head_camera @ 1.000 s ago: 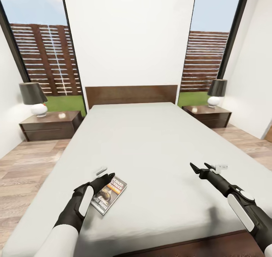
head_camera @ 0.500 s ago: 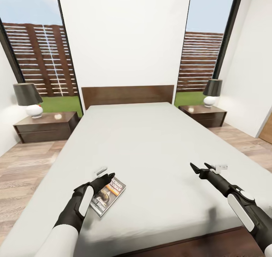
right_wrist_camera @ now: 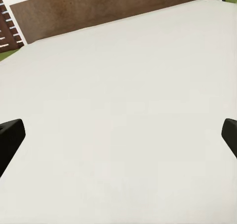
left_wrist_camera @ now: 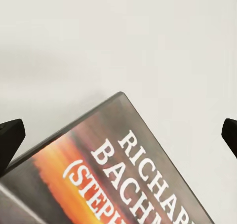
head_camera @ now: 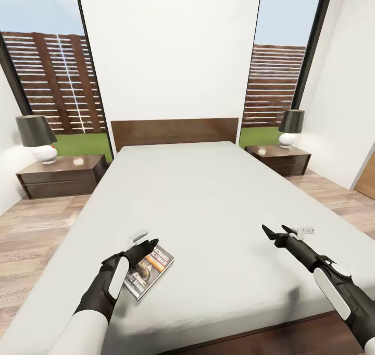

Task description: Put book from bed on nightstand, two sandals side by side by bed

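The book (head_camera: 150, 269) lies flat on the pale-grey mattress of the bed (head_camera: 208, 198), near its foot on the left side. My left gripper (head_camera: 148, 244) hovers open right over the book's far-left corner. In the left wrist view the cover (left_wrist_camera: 123, 184) with its white lettering and orange band lies between the spread fingertips (left_wrist_camera: 10, 137). My right gripper (head_camera: 276, 233) is open above bare mattress on the right, with nothing between its fingers (right_wrist_camera: 10, 135). One nightstand (head_camera: 62, 175) stands left of the headboard, the other (head_camera: 278, 159) to its right. The sandals are out of view.
Each nightstand carries a lamp with a dark shade (head_camera: 36, 136) (head_camera: 291, 125). The dark-brown headboard (head_camera: 174, 132) stands against a white wall between tall windows. Wood-plank floor (head_camera: 31, 235) runs along both sides of the bed. A brown door (head_camera: 367, 180) shows at the right edge.
The whole head view has shifted slightly, so the camera has moved. Both arms and the book hold the same places relative to each other.
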Available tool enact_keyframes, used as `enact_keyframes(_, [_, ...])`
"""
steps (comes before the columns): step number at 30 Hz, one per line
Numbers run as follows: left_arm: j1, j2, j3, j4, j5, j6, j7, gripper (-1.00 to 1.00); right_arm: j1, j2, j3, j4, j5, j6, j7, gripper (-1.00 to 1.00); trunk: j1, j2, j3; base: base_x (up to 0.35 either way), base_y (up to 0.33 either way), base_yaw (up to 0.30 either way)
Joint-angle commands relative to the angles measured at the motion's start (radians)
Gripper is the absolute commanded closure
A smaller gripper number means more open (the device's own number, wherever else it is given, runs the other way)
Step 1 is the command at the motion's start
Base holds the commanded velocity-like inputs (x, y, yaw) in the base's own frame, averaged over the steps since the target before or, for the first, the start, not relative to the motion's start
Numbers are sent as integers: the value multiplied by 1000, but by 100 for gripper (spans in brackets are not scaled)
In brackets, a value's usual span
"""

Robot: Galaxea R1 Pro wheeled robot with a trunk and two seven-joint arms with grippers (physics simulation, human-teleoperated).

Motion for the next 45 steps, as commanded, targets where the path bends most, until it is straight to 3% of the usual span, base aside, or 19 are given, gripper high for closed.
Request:
enact_keyframes(1, [-1, -1, 5, -1, 3, 7, -5, -100, -1, -2, 3, 0, -10, 0, 2, -100, 0, 0, -1, 0, 0, 0])
enact_keyframes(45, [-1, -1, 5, -1, 3, 7, -5, -100, -1, -1, 3, 0, -10, 0, 2, -100, 0, 0, -1, -71, 0, 0])
